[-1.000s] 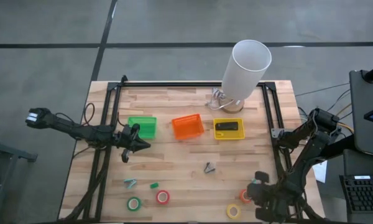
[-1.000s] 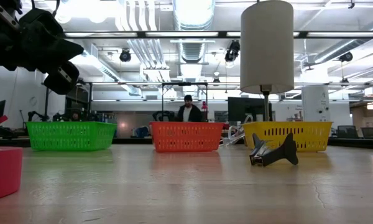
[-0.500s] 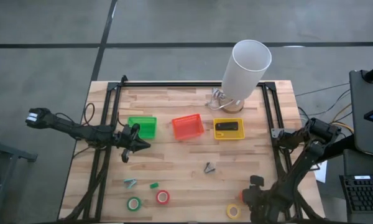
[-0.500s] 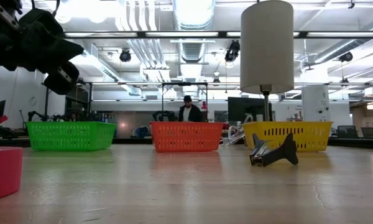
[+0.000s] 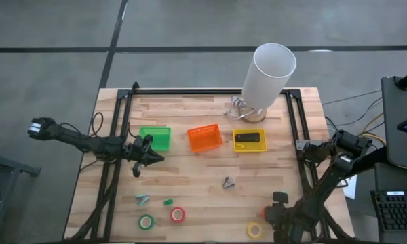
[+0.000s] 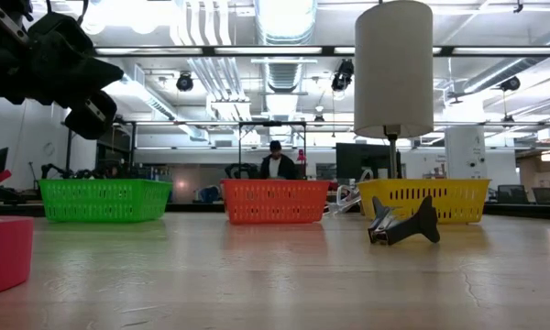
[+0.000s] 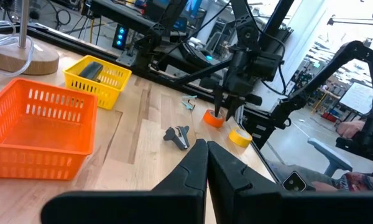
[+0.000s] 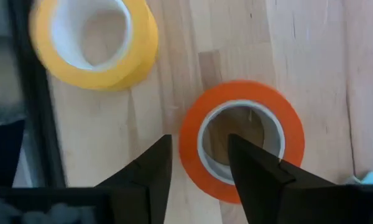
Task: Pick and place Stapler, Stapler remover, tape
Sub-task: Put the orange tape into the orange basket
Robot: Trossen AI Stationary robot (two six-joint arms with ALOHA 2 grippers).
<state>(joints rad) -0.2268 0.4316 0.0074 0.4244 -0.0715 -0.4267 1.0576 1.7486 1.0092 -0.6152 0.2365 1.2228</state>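
My right gripper (image 8: 199,140) is open and points down over the orange-red tape (image 8: 280,124), near the table's near right corner. One finger stands outside the rim and the other over the hole. The yellow tape (image 8: 93,43) lies flat beside it. The green tape (image 5: 146,221) and red tape (image 5: 178,215) lie near the near edge. The dark stapler (image 5: 247,137) lies in the yellow bin (image 5: 261,147). A dark stapler remover (image 5: 228,181) rests mid-table. My left gripper (image 5: 152,158) waits, shut, in front of the green bin (image 5: 154,138). My right gripper comes at the orange-red tape from above, pointing down. One finger (image 8: 152,174) is outside the rim (image 8: 189,146) and the other (image 8: 255,174) is over the pale centre. The roll lies flat on the table. Whether the fingers touch it, I cannot tell.
An orange bin (image 5: 205,137) stands between the green and yellow bins. A white lamp (image 5: 268,71) on a wooden base stands at the far edge behind the yellow bin. A teal remover (image 5: 142,199) and a small green piece (image 5: 168,201) lie near the green tape. Black rails (image 5: 295,129) edge the table.
My right gripper has come down over the orange-red tape, which it now covers in the high view. It is still moving. The tapes, stapler and bins have not moved.
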